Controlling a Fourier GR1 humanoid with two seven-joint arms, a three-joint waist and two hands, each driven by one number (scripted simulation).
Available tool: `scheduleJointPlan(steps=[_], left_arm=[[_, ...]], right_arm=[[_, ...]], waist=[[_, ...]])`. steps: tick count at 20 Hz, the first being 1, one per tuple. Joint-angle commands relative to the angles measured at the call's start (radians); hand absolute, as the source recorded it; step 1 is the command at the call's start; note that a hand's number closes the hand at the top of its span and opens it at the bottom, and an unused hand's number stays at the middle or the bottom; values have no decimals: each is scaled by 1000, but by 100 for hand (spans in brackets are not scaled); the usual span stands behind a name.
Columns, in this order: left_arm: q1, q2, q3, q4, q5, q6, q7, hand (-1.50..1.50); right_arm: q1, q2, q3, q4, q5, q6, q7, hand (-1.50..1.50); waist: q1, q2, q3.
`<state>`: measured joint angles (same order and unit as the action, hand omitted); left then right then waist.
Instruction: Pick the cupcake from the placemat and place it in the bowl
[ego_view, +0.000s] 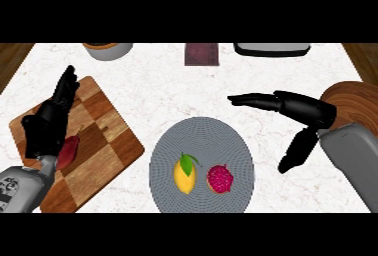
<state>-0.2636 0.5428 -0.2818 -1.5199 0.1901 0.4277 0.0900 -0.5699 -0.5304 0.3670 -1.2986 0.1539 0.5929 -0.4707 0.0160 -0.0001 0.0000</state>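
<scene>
Across the white marbled desk (221, 95) the biggest thing is the checkered wooden cutting board (103, 135) at the left, lying at a slant. Next comes the round grey placemat (201, 145) at the centre, then a round wooden bowl (358, 100) at the right edge, partly hidden behind the right forearm. Along the far edge stand a grey pot (107, 50), a dark red block (201, 54) and a dark tray (271, 48), all cut off by the view.

The right hand (299, 107) hangs above the desk between placemat and bowl, fingers stretched out toward the left and thumb pointing down, holding nothing. The left hand (48, 125) rests over the cutting board, fingers straight and up, also unloaded; a small red item (69, 152) lies on the board just beside it.

Smallest are the two things on the placemat: a yellow lemon (185, 174) with a green leaf, and just to its right the pink cupcake (220, 178), apart from it but close.

As I judge it, the risk lies in that closeness: a reach from the right could nudge the lemon or close on it instead, and the cupcake's small round shape could slip from the fingers on the way to the bowl.
</scene>
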Motion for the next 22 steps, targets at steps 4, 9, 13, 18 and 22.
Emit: scheduleJointPlan(steps=[4,9,13,18,22], left_arm=[[58,-49,16,5,-35,-10,-49,0],[31,-65,40,-35,-75,-1,17,0],[26,-84,32,-43,-93,-22,55,0],[37,-58,90,-48,-73,-71,51,0],[83,-83,96,-108,-137,-79,56,0]], right_arm=[[-29,24,91,-51,108,103,31,-150],[23,104,170,-116,207,76,94,-150],[11,126,209,-141,279,115,174,-150],[24,173,262,-100,394,103,264,-150],[76,225,232,-159,433,135,307,-150]], waist=[[-9,0,0],[-13,0,0],[-13,0,0],[-10,0,0],[-13,-2,0]])
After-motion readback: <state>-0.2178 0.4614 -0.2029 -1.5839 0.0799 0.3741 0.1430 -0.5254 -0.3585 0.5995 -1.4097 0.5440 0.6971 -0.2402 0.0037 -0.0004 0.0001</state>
